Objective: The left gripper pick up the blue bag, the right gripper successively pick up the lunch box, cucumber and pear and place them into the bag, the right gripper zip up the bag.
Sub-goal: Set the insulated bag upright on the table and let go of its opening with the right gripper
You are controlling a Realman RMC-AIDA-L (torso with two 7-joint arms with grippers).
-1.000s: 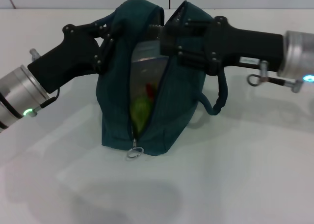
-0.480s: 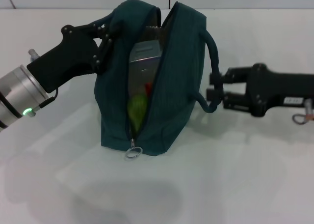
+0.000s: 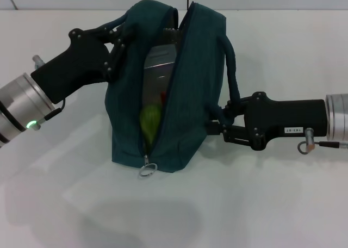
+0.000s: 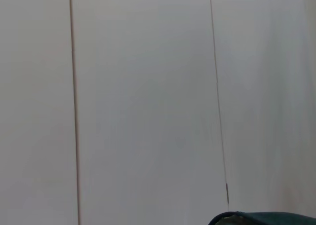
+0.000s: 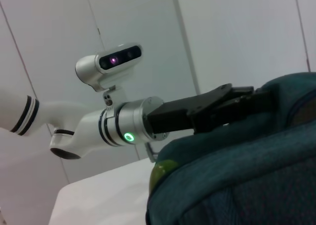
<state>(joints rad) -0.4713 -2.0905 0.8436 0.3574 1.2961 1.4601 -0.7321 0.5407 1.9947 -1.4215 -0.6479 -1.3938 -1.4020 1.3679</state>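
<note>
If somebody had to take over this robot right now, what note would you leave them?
Left gripper: clamped on the blue bag at its top left edge, holding it upright on the table.
Right gripper: low against the bag's right side, by the handle; whether it grips anything cannot be seen.
Inside the open bag: lunch box on top, something yellow-green below it, probably the pear; cucumber not visible.
Done: packing, apparently.
Left: zipping. The ring pull sits at the bottom near end, zipper fully open.
</note>
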